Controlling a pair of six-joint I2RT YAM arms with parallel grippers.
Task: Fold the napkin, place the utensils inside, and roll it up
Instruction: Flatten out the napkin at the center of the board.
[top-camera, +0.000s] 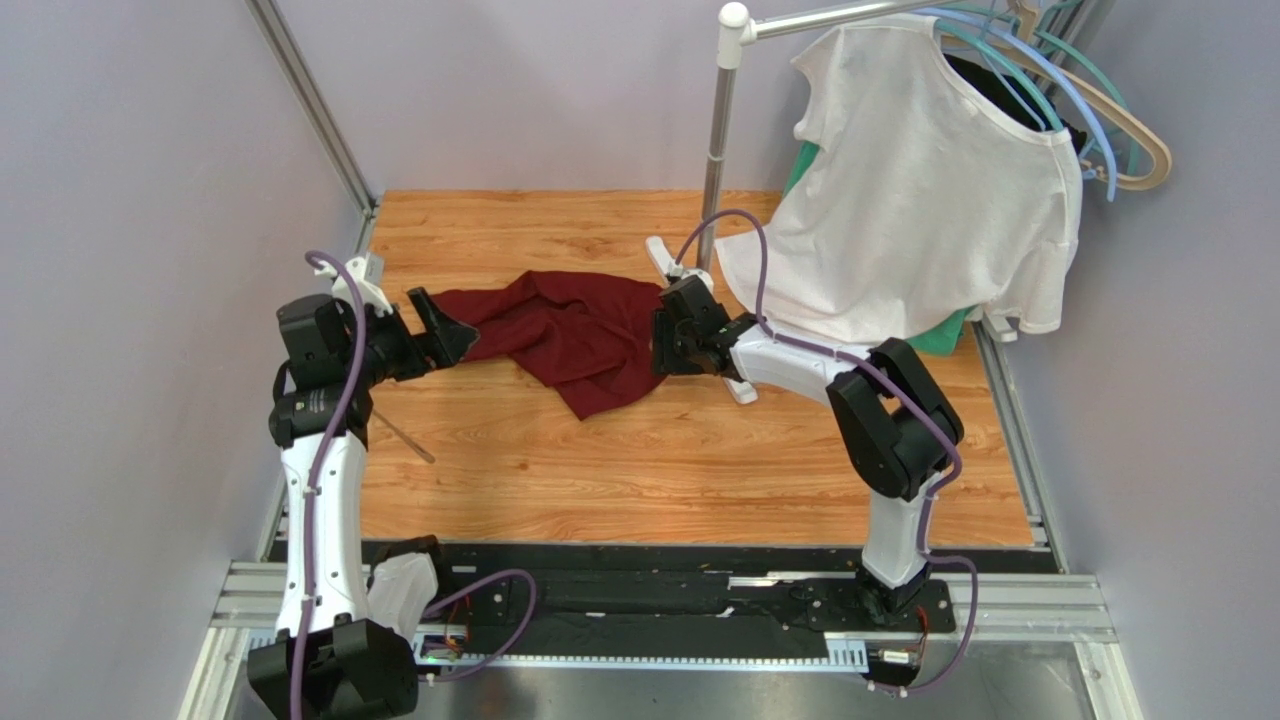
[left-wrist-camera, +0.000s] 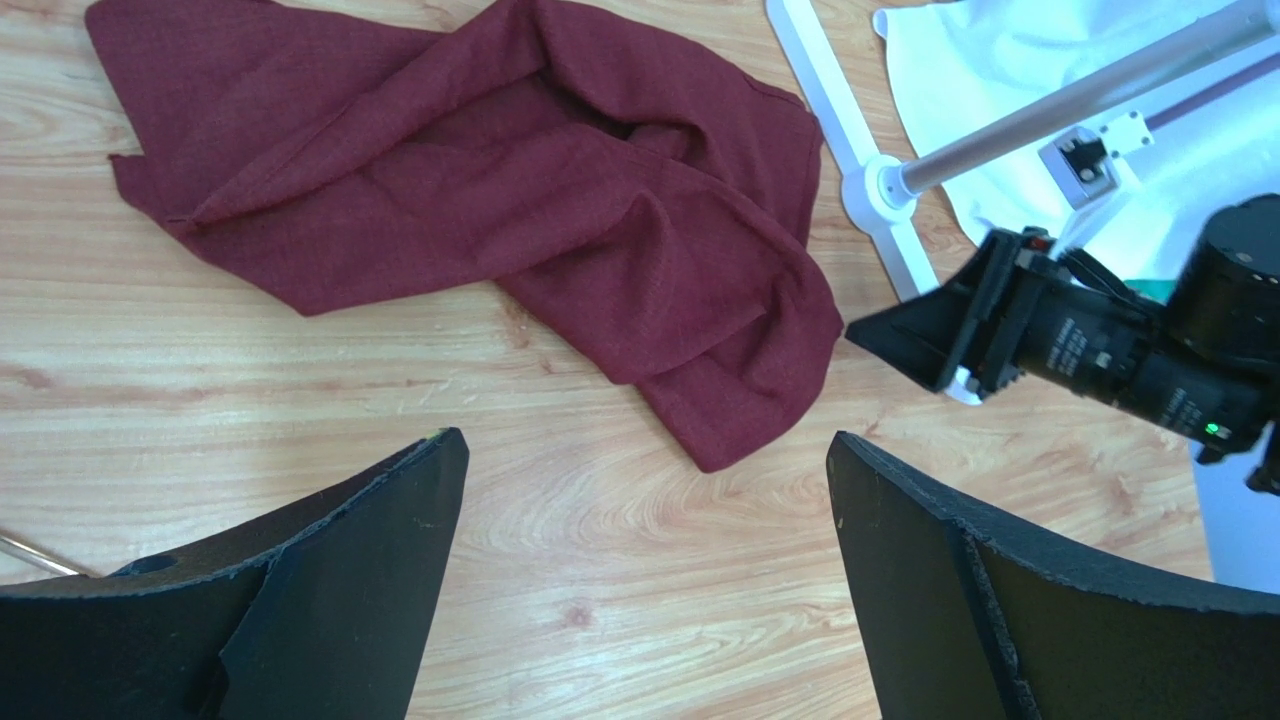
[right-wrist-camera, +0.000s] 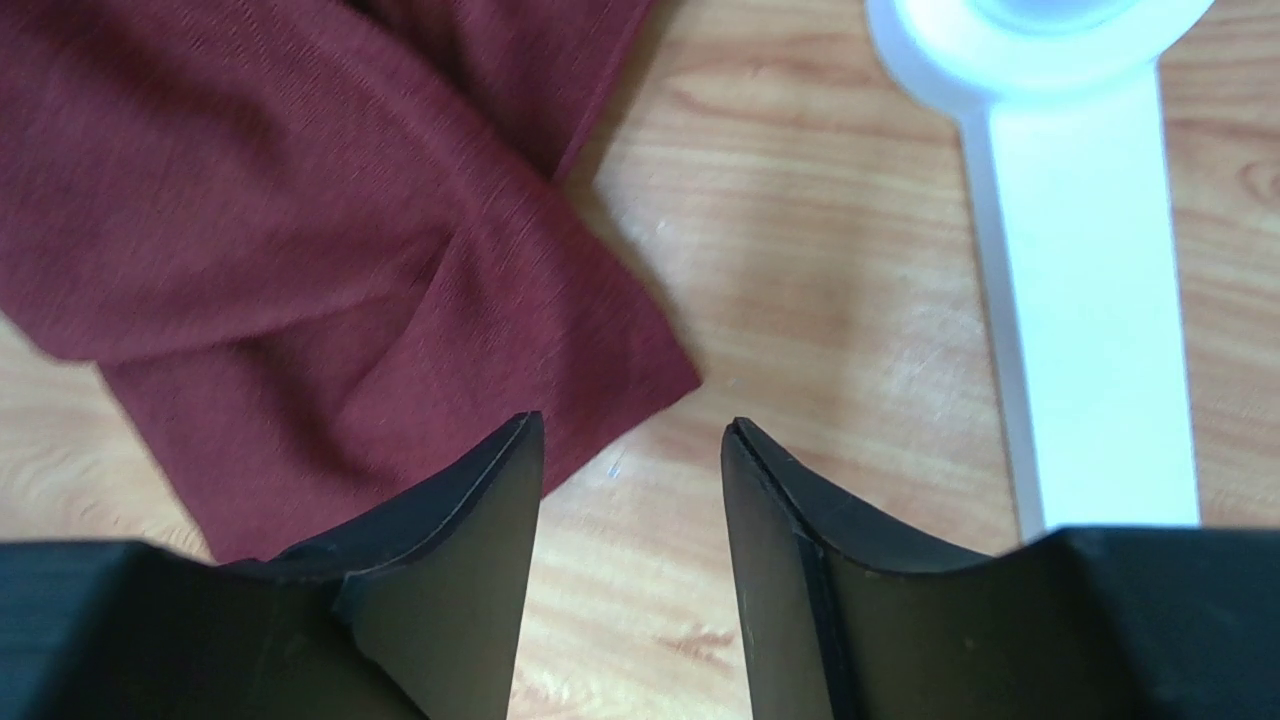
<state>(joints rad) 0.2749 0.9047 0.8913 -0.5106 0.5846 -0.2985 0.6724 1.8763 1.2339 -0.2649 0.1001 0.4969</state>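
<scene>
The napkin (top-camera: 579, 338) lies crumpled on the wooden table (top-camera: 676, 465), between the two arms. At its left end the left gripper (top-camera: 439, 333) is spread wide and holds nothing. At its right edge the right gripper (right-wrist-camera: 628, 435) sits low, its fingers (right-wrist-camera: 481, 510) narrowly parted beside the cloth's corner, pinching nothing.

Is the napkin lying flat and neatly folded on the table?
No, the maroon napkin lies crumpled in bunched folds on the wooden table.
</scene>
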